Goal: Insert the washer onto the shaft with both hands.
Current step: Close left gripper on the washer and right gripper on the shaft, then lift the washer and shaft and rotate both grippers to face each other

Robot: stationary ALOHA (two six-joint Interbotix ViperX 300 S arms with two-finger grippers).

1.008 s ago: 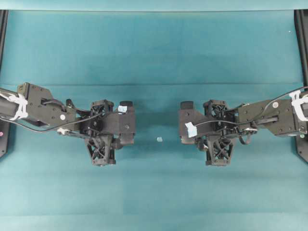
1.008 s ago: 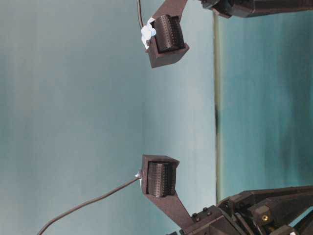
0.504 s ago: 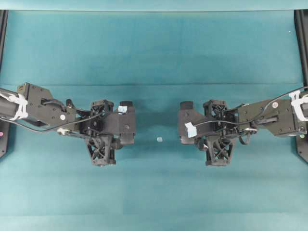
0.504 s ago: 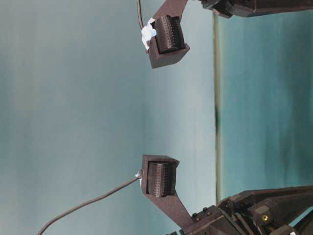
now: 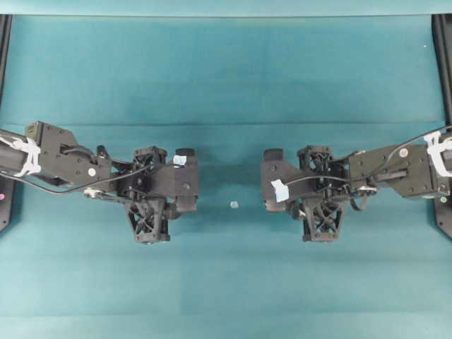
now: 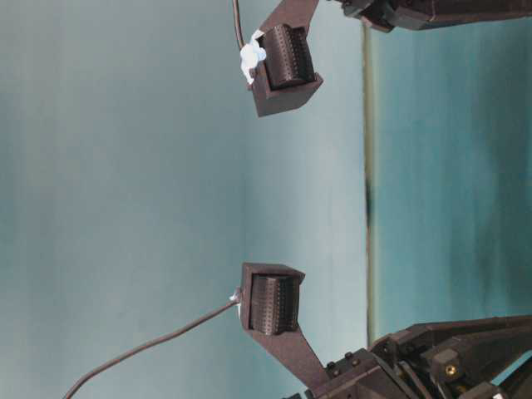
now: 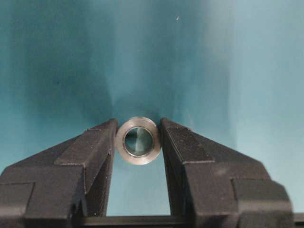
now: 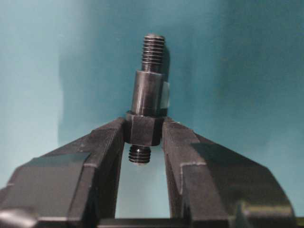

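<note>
Both parts gripped. Your left hand (image 7: 138, 137) pinches the washer (image 7: 138, 140) at its fingertips; your right hand (image 8: 144, 133) clamps the shaft (image 8: 147, 97), threaded end outward. Hands face each other, well apart, flanking a pale bit (image 5: 234, 205) on the table (image 5: 226, 70). Mating remains.

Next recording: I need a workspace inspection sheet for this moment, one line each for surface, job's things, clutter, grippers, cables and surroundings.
Surface: teal cloth, smooth, with one faint fold line running across it.
Job's things: washer clamped edge-on between the left gripper's fingertips; shaft held by its thicker collar in the right gripper, threaded narrow end pointing away from the camera.
Clutter: one tiny pale square bit on the cloth between the two grippers.
Grippers: left gripper shut on the washer; right gripper shut on the shaft; the two face each other, apart.
Cables: black cable along the left arm; another on the right arm, tied in white.
Surroundings: black rail at the cloth's edge.
</note>
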